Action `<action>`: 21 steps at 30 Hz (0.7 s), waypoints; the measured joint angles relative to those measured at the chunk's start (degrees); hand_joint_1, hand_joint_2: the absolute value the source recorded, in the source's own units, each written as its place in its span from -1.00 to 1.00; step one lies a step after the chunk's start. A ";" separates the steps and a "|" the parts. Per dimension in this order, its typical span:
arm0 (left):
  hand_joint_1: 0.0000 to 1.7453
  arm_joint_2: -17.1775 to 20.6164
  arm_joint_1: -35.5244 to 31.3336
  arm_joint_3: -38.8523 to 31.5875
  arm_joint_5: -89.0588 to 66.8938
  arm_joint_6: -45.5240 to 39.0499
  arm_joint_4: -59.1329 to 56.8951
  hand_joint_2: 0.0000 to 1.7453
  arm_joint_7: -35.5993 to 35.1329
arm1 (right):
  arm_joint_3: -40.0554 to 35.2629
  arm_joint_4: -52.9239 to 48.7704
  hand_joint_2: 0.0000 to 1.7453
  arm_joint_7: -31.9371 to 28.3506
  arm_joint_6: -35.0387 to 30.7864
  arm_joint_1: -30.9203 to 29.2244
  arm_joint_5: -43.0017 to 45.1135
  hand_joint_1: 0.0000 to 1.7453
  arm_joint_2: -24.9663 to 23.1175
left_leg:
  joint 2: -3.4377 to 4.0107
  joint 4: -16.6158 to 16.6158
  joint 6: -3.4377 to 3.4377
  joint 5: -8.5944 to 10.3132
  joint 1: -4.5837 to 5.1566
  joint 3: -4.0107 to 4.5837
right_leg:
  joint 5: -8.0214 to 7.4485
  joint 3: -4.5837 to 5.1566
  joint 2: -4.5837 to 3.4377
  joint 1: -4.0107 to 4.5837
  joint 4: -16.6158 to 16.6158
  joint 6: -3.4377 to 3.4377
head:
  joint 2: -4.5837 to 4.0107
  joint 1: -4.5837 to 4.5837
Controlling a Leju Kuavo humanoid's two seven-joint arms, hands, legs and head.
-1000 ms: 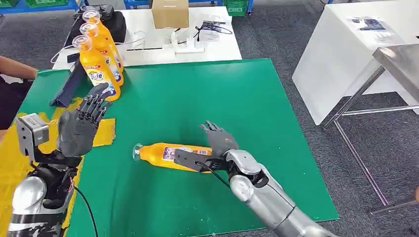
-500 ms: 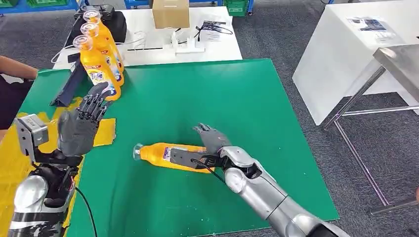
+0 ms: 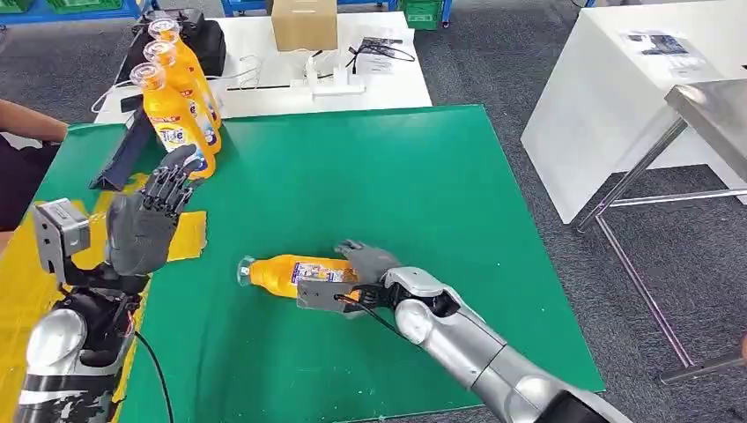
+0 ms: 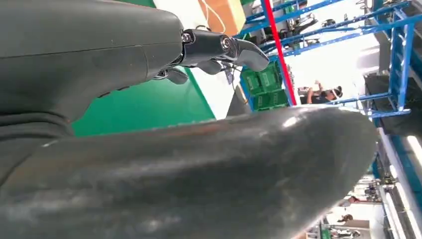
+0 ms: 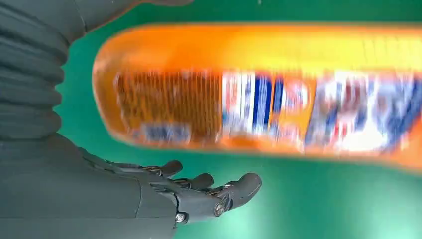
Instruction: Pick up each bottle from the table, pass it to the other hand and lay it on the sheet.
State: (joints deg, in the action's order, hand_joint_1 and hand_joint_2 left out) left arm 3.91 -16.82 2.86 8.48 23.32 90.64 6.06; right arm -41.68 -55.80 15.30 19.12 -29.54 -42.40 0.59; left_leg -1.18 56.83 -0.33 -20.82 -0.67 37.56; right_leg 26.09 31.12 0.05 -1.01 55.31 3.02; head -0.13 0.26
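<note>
An orange bottle [image 3: 277, 275] lies on its side on the green sheet [image 3: 370, 167], cap pointing left. My right hand [image 3: 366, 264] is at the bottle's base end, fingers spread over it. In the right wrist view the blurred bottle [image 5: 278, 89] sits between thumb and fingers [image 5: 209, 191] with green showing in the gap, so nothing is gripped. My left hand [image 3: 145, 225] is raised at the left, fingers apart, holding nothing; its fingers [image 4: 224, 47] are outstretched. Three more orange bottles [image 3: 172, 119] stand upright at the back left corner.
A yellow sheet [image 3: 18, 300] lies under my left arm. A dark stand [image 3: 123, 154] leans near the standing bottles. A person's arm [image 3: 26, 119] reaches in at the left edge. Behind is a white table [image 3: 388, 84] with a cardboard box [image 3: 304, 24] and cables.
My right hand has slid left and lower along the lying bottle, closing in over its base end. The bottle and my left hand have stayed where they were.
</note>
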 measured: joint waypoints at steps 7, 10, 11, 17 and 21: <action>-1.00 -0.28 -1.89 1.47 0.74 0.50 -1.18 -1.00 0.54 | -6.05 3.21 1.00 -1.75 5.48 -0.12 -3.41 1.00 -1.44 | 0.08 0.00 0.00 -0.01 0.00 -0.03 | 0.00 0.01 -0.02 0.00 0.00 -0.01 | 0.00 0.00; -1.00 -0.55 -2.36 1.79 0.79 0.48 -1.75 -1.00 0.74 | -8.42 4.46 1.00 -3.67 6.43 -0.51 -4.41 1.00 -1.84 | 0.11 0.00 0.02 -0.03 -0.01 -0.12 | 0.00 -0.02 -0.04 0.00 0.00 -0.01 | 0.00 0.00; -1.00 -0.57 -2.42 1.84 0.83 0.50 -1.94 -1.00 0.87 | -8.83 4.94 1.00 -4.02 6.46 -0.70 -4.61 1.00 -1.88 | 0.19 0.00 0.03 -0.04 -0.01 -0.19 | 0.00 -0.05 -0.06 0.00 -0.01 -0.03 | 0.00 0.00; -1.00 -0.72 -2.77 2.30 1.01 0.44 -3.10 -1.00 1.44 | -10.69 6.54 1.00 -4.90 6.61 -1.19 -6.10 1.00 -1.95 | 0.38 -0.02 0.20 -0.23 -0.02 -0.69 | 0.05 0.14 -0.23 0.01 -0.04 -0.14 | 0.00 0.00; -1.00 -0.81 -2.88 2.32 1.00 0.31 -3.67 -1.00 1.55 | -11.06 6.54 1.00 -3.76 6.54 -0.88 -7.10 1.00 -1.86 | 0.47 -0.02 0.20 -0.22 -0.02 -0.77 | 0.01 0.07 -0.26 0.01 -0.04 -0.16 | 0.00 0.00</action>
State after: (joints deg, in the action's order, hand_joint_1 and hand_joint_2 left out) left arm 3.10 -19.70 5.18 9.49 23.63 86.97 7.61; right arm -52.74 -49.27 11.54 25.66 -30.42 -49.51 -1.27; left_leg -0.71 56.81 -0.14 -21.04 -0.69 36.79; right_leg 26.10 31.19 -0.21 -1.01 55.28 2.85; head -0.13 0.26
